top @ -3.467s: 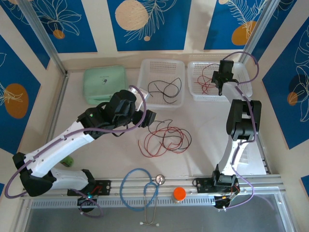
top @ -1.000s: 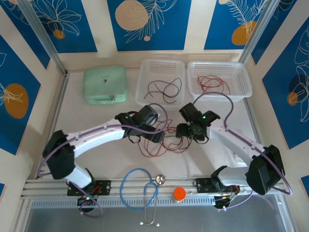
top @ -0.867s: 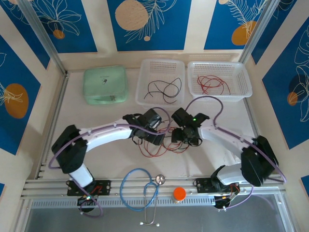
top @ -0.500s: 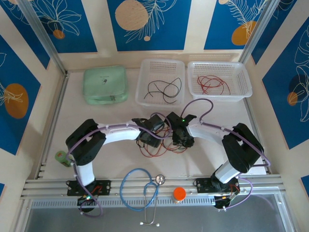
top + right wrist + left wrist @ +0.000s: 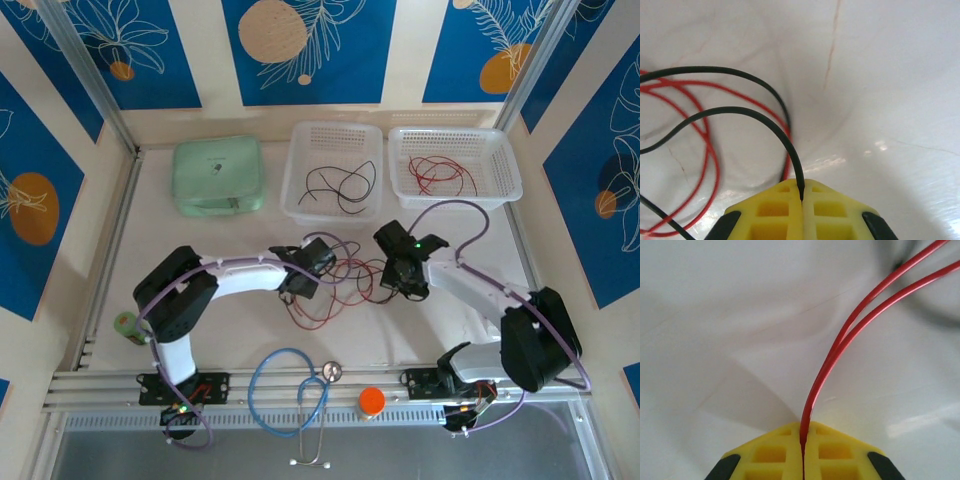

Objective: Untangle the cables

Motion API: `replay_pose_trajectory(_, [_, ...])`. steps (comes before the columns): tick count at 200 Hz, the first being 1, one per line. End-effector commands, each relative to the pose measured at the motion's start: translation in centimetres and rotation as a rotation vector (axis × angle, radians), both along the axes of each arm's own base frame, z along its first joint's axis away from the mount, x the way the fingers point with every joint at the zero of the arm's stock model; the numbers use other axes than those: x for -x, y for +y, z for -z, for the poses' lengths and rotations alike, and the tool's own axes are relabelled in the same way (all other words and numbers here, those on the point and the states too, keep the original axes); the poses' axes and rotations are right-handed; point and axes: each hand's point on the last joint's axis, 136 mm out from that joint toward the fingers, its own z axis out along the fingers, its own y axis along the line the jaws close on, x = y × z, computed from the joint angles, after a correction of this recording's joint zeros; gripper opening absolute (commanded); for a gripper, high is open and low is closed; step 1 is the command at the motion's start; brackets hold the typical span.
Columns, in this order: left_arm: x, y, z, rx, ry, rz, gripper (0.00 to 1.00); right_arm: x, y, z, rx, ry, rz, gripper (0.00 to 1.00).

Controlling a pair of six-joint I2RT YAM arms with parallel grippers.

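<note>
Looked like the pull-apart step, with sorting already started. Found the left fingers (image 5: 771, 456) shut tight on a doubled red cable (image 5: 840, 347), pinched right in the seam, both strands running up and away. Same deal on the other side: saw the right fingers (image 5: 771, 216) closed on a black cable (image 5: 765, 116), arcing off to the left over a couple of red loops.

From above, spotted the tangle (image 5: 345, 285) lying on the desk (image 5: 230, 330) between both sets of fingers, red and black curls crossed over each other. Also noticed a left basket (image 5: 300, 135) at the back holding loose black cables and a right basket (image 5: 505, 150) holding red ones, well apart from the pile.

Figured the next move called for drawing the arms apart slowly, keeping both grips firm, to slide the black out of the red loops without dragging the whole pile along. Guessed at a lift too, to clear the crossings. After that, probably black to the left basket and red to the right. Couldn't tell exactly how many strands were crossed.
</note>
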Motion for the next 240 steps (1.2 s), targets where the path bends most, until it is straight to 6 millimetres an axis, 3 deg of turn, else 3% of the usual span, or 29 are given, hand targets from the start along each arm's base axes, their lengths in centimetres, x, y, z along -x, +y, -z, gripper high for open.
replay_pose_trajectory(1, [0.8,7.1,1.0,-0.217,0.032,-0.092,0.07,1.1,-2.1,-0.9,0.027,0.001,0.017,0.01])
replay_pose_trajectory(82, [-0.6,10.5,-2.1,-0.228,-0.044,-0.183,0.06,1.7,-2.1,-4.0,-0.025,-0.033,-0.005,0.0])
replay_pose_trajectory(115, [-0.6,11.8,-2.2,-0.228,-0.046,-0.214,0.04,1.4,-3.2,-7.8,0.002,-0.103,-0.015,0.0])
replay_pose_trajectory(160, [-0.2,13.0,-1.9,-0.225,-0.041,-0.244,0.02,2.0,-7.3,-13.5,0.088,-0.223,0.044,0.0])
replay_pose_trajectory(240, [0.0,13.5,-1.5,-0.206,-0.032,-0.261,0.02,1.9,-11.2,-22.8,0.158,-0.461,0.079,0.0])
